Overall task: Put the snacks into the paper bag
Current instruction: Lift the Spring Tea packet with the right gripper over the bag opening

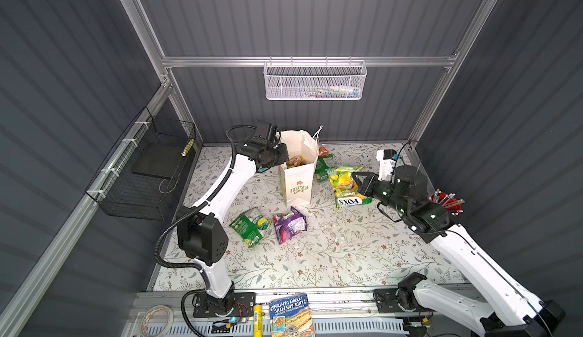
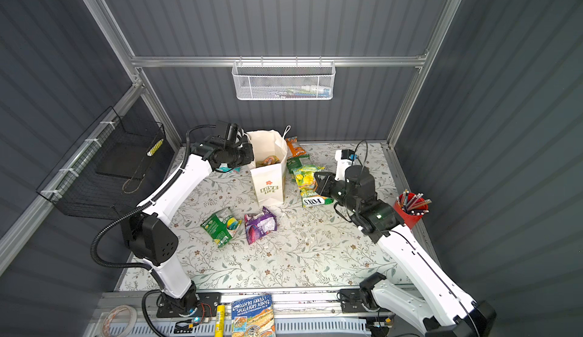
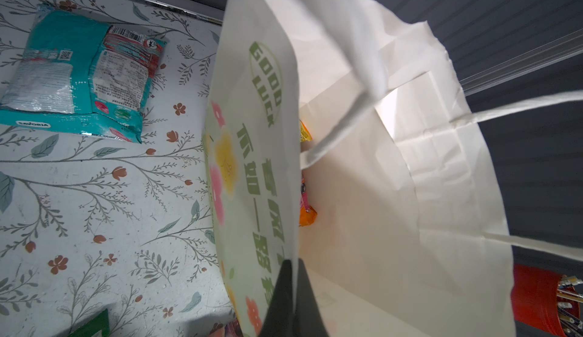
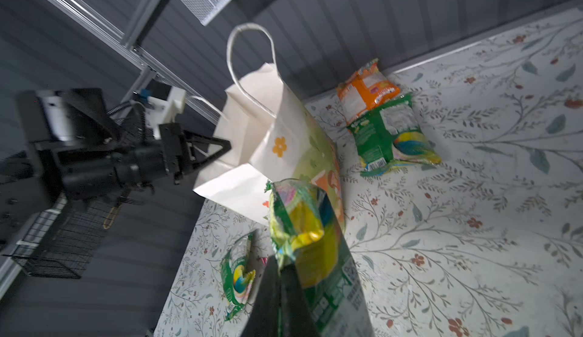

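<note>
The white paper bag stands upright at mid-table with its mouth open. My left gripper is shut on the bag's left rim wall. An orange snack lies inside. Right of the bag, my right gripper is shut on a green-yellow FOX'S packet, which hangs from it. A green packet and a purple one lie in front of the bag. Behind it lie an orange packet and a green one. A teal packet lies under my left arm.
A red cup of pens stands at the table's right edge, close to my right arm. A black wire basket hangs on the left wall and a white mesh basket on the back wall. A blue-covered book lies on the front rail.
</note>
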You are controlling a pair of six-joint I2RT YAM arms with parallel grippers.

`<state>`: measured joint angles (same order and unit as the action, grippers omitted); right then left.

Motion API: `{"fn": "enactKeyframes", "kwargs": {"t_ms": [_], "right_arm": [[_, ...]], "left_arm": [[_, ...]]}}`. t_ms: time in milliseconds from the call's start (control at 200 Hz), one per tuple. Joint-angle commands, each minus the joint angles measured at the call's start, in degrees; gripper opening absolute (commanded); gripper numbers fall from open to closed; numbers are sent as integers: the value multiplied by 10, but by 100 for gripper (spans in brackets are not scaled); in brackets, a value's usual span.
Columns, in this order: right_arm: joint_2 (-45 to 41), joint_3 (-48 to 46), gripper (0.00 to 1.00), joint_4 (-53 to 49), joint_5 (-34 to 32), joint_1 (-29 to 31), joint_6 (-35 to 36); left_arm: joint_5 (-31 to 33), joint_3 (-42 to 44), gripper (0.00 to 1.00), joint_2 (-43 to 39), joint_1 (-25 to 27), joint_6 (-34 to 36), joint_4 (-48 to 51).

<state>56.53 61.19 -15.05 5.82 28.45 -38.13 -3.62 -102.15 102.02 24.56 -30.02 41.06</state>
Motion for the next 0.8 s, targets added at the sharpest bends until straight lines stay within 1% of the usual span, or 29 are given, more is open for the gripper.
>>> {"fn": "enactKeyframes", "kwargs": {"t_ms": [0, 110, 120, 130, 195, 290, 360, 430, 660, 796], "right_arm": [[22, 79, 0, 5, 17, 3, 18], [71, 175, 0, -11, 10, 11, 35], [91, 188, 0, -17, 7, 12, 36], [93, 192, 0, -18, 7, 12, 37], [134, 245, 0, -23, 18, 14, 38], [175, 296, 0, -12, 5, 26, 45], [216, 345, 0, -17, 15, 31, 45], [255, 393, 0, -24, 11, 40, 51], [385, 534, 0, -30, -19, 69, 86], [460, 606, 0, -31, -12, 73, 89]], "left_arm": [[-5, -5, 0, 13, -1, 12, 19], [-4, -3, 0, 14, 0, 13, 17], [-5, -4, 0, 14, 0, 13, 17], [-5, -4, 0, 15, -1, 14, 18], [-9, -6, 0, 16, 0, 13, 19], [-8, -6, 0, 16, 0, 14, 19], [-6, -5, 0, 14, 0, 15, 19], [-7, -6, 0, 14, 0, 15, 19], [-10, -7, 0, 15, 0, 14, 20], [-7, -7, 0, 13, 0, 15, 19]]}}
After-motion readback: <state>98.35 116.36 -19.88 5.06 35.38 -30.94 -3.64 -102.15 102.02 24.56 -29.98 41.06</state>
